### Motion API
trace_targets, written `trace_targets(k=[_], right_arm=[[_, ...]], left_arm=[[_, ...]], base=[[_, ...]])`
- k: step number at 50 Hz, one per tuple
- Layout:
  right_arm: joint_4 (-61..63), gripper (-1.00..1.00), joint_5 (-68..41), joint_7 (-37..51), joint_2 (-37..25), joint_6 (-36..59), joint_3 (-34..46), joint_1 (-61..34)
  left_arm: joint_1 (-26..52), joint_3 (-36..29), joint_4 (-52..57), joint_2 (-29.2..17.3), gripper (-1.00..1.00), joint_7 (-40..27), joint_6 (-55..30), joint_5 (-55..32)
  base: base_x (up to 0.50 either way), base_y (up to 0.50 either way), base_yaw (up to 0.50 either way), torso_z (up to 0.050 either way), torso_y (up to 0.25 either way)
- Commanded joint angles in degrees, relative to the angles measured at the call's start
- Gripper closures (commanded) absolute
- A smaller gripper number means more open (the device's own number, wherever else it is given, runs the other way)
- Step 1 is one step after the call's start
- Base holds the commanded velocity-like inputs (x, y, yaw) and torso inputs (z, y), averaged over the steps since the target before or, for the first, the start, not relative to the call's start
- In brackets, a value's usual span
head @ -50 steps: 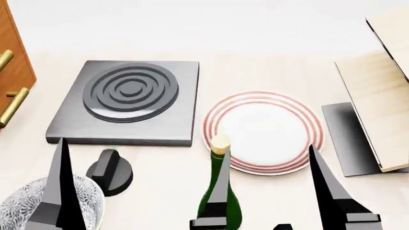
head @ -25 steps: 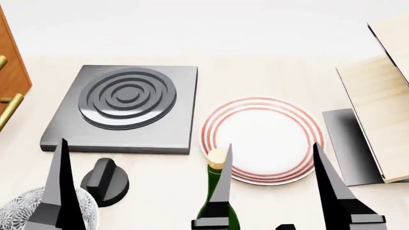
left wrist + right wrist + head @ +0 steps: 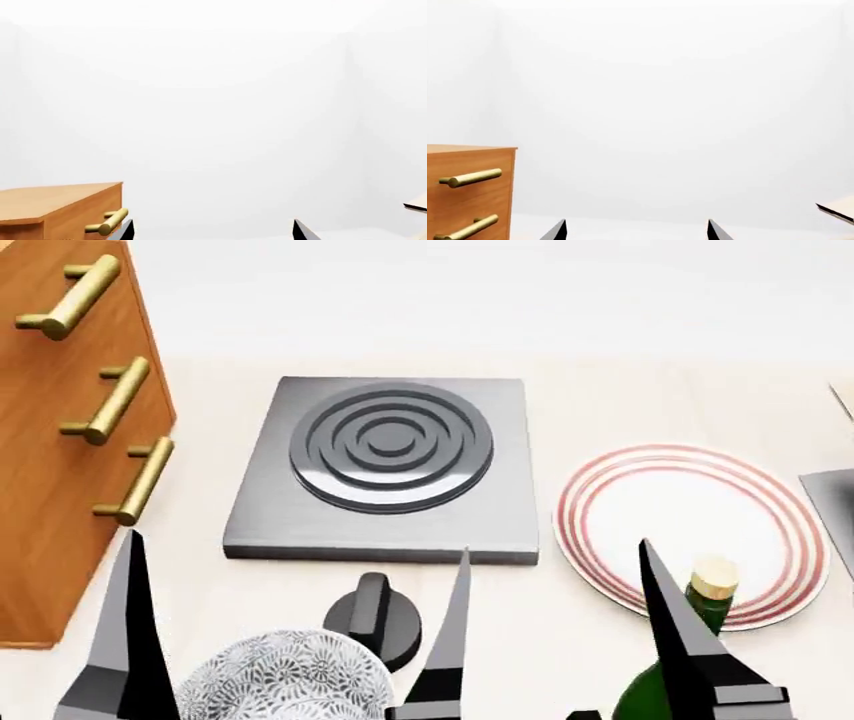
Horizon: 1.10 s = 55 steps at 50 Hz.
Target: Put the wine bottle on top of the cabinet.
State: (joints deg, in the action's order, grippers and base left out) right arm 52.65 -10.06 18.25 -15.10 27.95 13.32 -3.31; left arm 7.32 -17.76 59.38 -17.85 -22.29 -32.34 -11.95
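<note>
My left gripper (image 3: 287, 620) hangs with its fingers spread wide, the patterned bowl (image 3: 283, 682) just to the right of them; my right gripper (image 3: 554, 625) is likewise parted, holding nothing; the wine bottle (image 3: 678, 665) stands upright just behind its right finger; beyond lie the striped plate (image 3: 690, 530) and hob (image 3: 384, 468); the cabinet (image 3: 67, 430) stands far left.

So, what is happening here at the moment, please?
A two-armed robot stands at a table and should put the wine bottle on top of the cabinet. The bottle stands upright near the striped plate, partly behind a finger of the right claw. Both claws are open and hold nothing. The left claw is beside a patterned bowl. A hotplate lies beside the cabinet.
</note>
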Motion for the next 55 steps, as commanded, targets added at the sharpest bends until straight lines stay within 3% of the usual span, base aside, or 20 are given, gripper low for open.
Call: trace_targets(k=[1, 6, 25, 31, 45, 55], right_arm=[[0.15, -1.0, -0.13, 0.33, -0.5, 0.16, 0.36, -0.09], [0.08, -1.0, -1.58, 0.58, 0.04, -0.61, -0.72, 0.16], [1.18, -1.0, -2.62, 0.91, -0.92, 0.17, -0.74, -0.3], [2.36, -1.0, -1.86, 2.12, -1.96, 2.49, -1.57, -0.82], [4.32, -1.0, -7.42, 2.69, -5.37, 11.9, -11.06, -7.91], [3.65, -1.0, -10.01, 3.23, -6.94, 10.78, -17.43, -5.36]], left_arm=[[0.39, -0.75, 0.02, -1.25, -1.0, -1.55, 0.32, -0.89], [0.61, -1.03, 0.08, -1.81, -1.0, -2.29, 0.39, -1.37], [1.59, -2.01, 0.11, -3.33, -1.0, -4.7, 0.36, -2.96], [4.2, -3.9, 0.5, -6.74, -1.0, -9.93, 0.75, -6.72], [4.82, -4.8, 0.24, -10.16, -1.0, -13.85, 2.75, -9.59], [6.24, -6.49, 0.02, -12.79, -1.0, -17.33, 4.1, -11.62]], base=[[0.0, 0.5, 0.0, 0.0, 0.0], [0.0, 0.45, 0.0, 0.0, 0.0], [0.0, 0.0, 0.0, 0.0, 0.0], [0.0, 0.0, 0.0, 0.0, 0.0], [0.0, 0.0, 0.0, 0.0, 0.0], [0.0, 0.0, 0.0, 0.0, 0.0]])
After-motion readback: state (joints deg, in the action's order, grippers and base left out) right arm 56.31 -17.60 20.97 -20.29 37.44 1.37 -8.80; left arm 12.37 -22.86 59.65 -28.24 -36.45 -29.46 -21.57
